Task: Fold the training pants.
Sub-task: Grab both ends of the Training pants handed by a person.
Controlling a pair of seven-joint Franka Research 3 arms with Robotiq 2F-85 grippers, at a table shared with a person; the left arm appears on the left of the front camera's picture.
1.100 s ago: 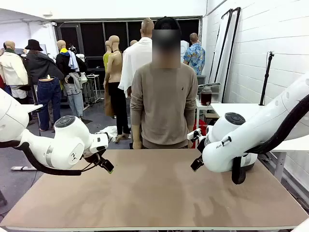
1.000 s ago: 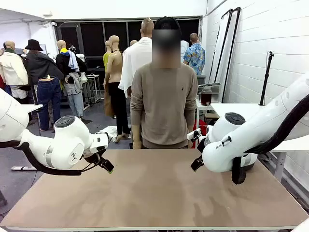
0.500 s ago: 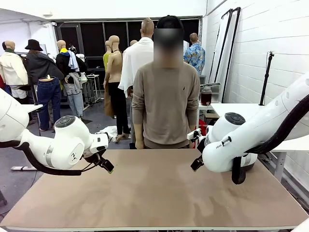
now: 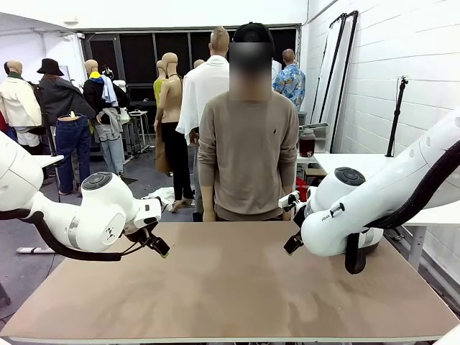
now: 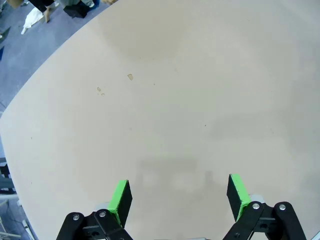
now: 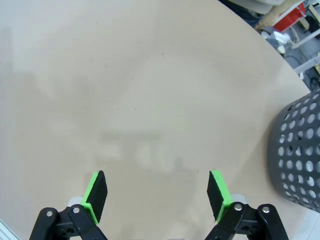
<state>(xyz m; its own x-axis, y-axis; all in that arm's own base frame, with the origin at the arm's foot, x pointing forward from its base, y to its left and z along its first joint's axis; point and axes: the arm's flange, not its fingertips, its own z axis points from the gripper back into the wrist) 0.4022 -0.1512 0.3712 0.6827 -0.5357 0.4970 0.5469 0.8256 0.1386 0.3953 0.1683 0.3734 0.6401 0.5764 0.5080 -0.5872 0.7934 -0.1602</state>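
While your left gripper [image 5: 178,192] and right gripper [image 6: 156,190] hang wide open above the table [image 4: 230,287], you can't tell where the training pants lie; expect soft, light jersey, so pinch the waistband.

Surface [image 4: 230,287]: matt brown board, smooth, wood-fibre look, few tiny specks. Left arm [image 4: 100,212] & right arm [image 4: 345,215]: glossy white plastic shells w/ highlights. Left gripper [image 5: 178,182] & right gripper [image 6: 156,175]: black matt plastic links, small bright metal screws; pads [image 5: 121,200] bright green, matt, rubbery-looking. Bin [image 6: 297,150]: grey, perforated, matt, prob. plastic. Person's sweater [image 4: 248,158]: beige-brown fine-knit cloth, soft, matt
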